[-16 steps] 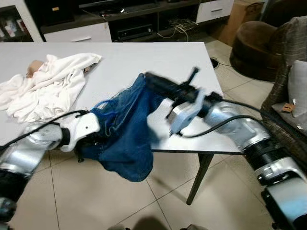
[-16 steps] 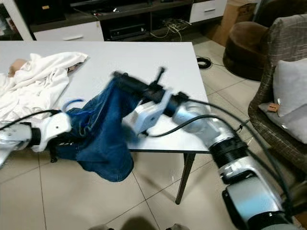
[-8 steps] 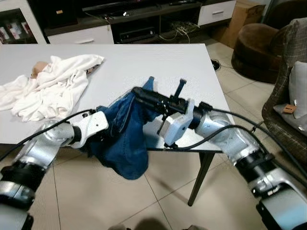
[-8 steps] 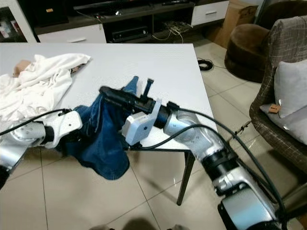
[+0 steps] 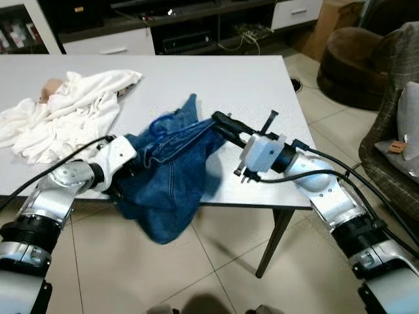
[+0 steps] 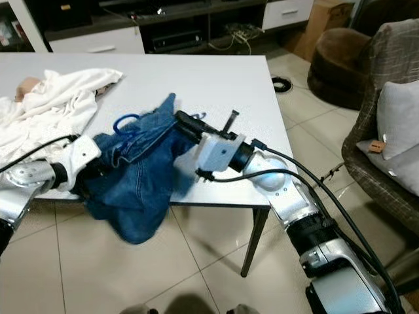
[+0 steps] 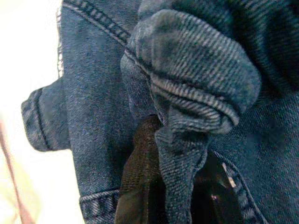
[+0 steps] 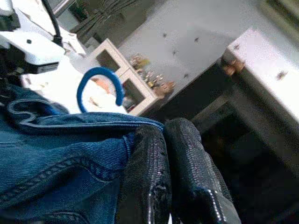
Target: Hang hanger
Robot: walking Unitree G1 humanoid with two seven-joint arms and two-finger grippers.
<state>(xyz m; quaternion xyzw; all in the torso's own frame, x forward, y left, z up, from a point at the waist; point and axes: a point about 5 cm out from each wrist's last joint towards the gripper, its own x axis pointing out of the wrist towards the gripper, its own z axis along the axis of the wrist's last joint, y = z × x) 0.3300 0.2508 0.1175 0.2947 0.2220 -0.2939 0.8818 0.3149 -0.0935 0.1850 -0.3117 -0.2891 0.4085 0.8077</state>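
Floor: tiled floor (image 5: 229,261) nearest the camera; the lower hem of the garment hangs over it.
Jeans: blue denim jeans (image 5: 167,176) draped over the front edge of the white bench (image 5: 229,85), partly on top, partly hanging below it.
Handling, jeans: judged soft, limp and fairly heavy; the cloth sags and bunches, so it needs support at the waistband, not at loose folds.
Left pincer: left pincer (image 7: 154,186) is buried in the denim at the near bench edge; a thick fold of cloth sits pinched between its fingers (image 7: 138,177).
Right pincer: right pincer (image 6: 186,124) reaches across the bench from the right; its fingers (image 8: 154,182) are pressed together on the waistband edge, stretching it away from the left arm.
Hanger: blue hanger (image 5: 160,123); its hook stands up out of the waistband between the two arms, the body hidden inside the jeans.
Handling, hanger: judged stiff, light and smooth; take hold at the hook or neck.
White cloth: crumpled white cloth (image 5: 69,111) lies on the far left of the bench, close to the jeans.
Background: dark shelving (image 5: 183,26) stands beyond the bench.
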